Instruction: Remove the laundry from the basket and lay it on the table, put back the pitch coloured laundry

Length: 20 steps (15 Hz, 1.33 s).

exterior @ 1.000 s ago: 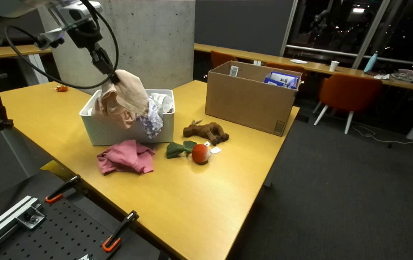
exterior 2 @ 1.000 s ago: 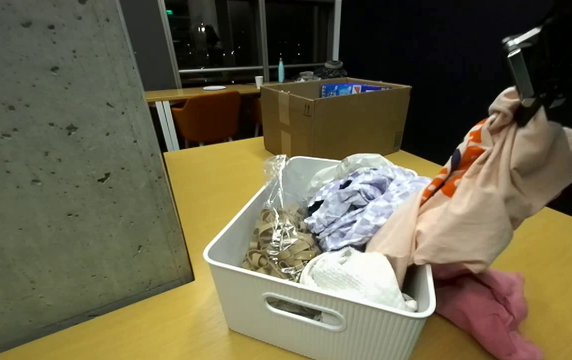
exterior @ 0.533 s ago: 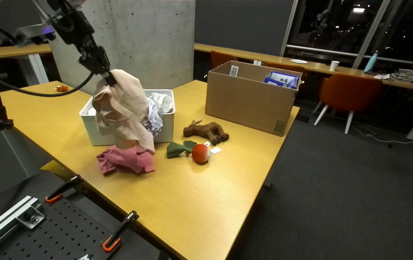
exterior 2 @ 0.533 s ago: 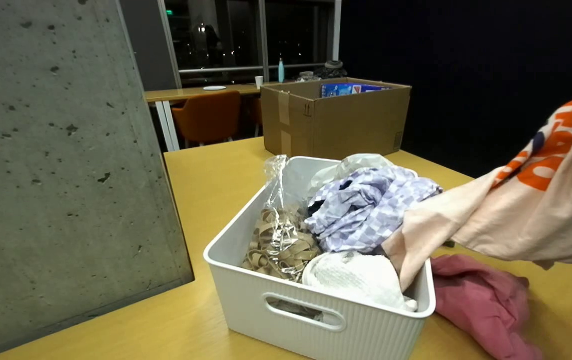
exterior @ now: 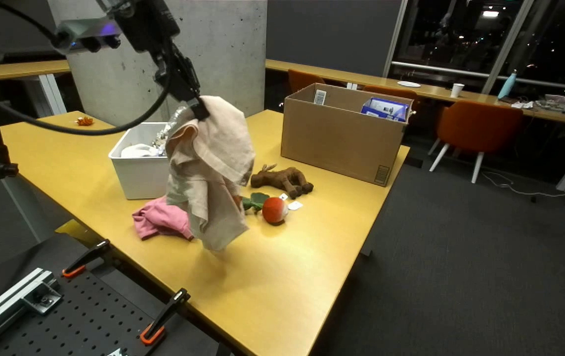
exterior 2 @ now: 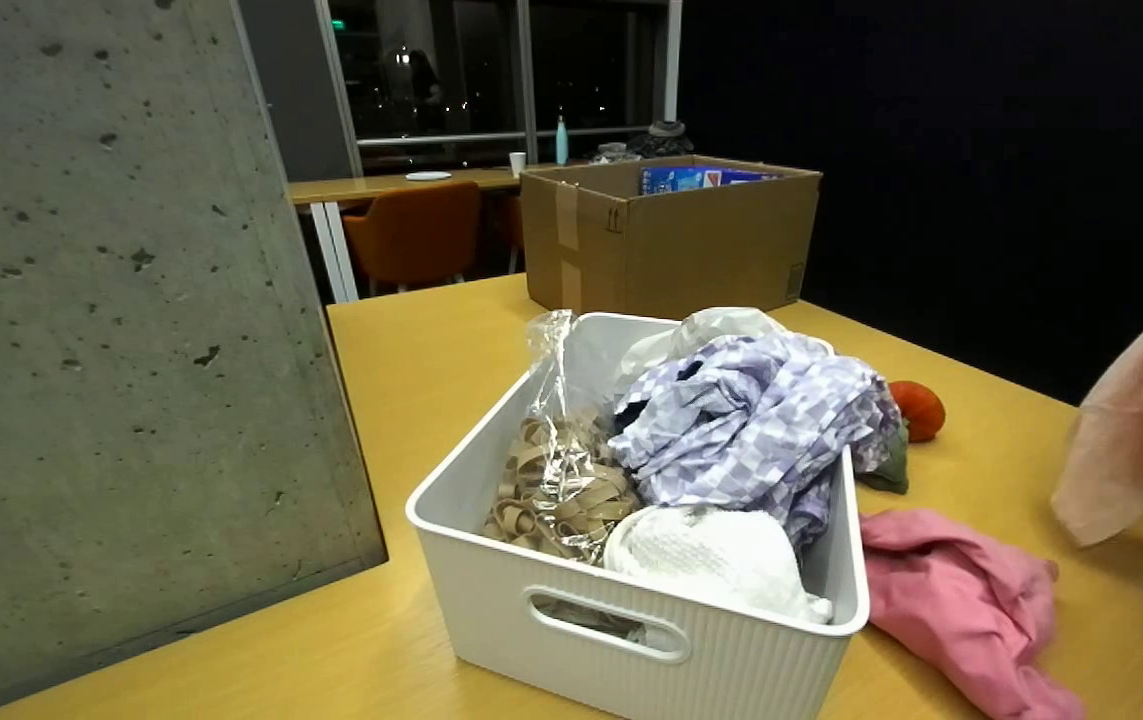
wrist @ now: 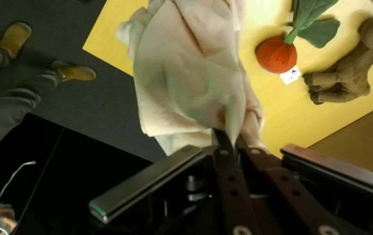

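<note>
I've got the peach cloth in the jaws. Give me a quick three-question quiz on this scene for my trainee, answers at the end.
1. True or false: the pink cloth lies on the table, outside the basket.
2. What do the jaws hold? A) brown toy; B) peach cloth; C) pink cloth.
3. Short answer: which patterned cloth hangs partly over the basket's rim?

Key: 1. True. 2. B. 3. The checked cloth.
</note>
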Tool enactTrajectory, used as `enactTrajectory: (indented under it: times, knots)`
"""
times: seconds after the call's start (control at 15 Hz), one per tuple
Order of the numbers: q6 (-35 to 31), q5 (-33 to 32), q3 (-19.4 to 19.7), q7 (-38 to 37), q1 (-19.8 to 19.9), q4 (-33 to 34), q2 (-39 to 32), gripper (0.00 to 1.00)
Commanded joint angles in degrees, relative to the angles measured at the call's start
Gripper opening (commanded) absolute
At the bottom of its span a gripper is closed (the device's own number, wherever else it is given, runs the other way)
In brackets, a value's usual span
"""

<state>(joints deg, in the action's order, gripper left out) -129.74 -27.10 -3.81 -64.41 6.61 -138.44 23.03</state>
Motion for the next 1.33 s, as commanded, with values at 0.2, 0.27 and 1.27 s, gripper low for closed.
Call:
enactTrajectory:
  times: [0.2,0.27,1.27]
  knots:
    - [0.0,-2.8,1.0,14.4,2.1,19.1,-17.4,0.01]
    - [-0.1,-2.2,1.4,17.5,1.4,21.3,-19.6,0.01]
    - [-14.8,-4.8,6.1,34.4,-8.3,33.7,-41.7,0.01]
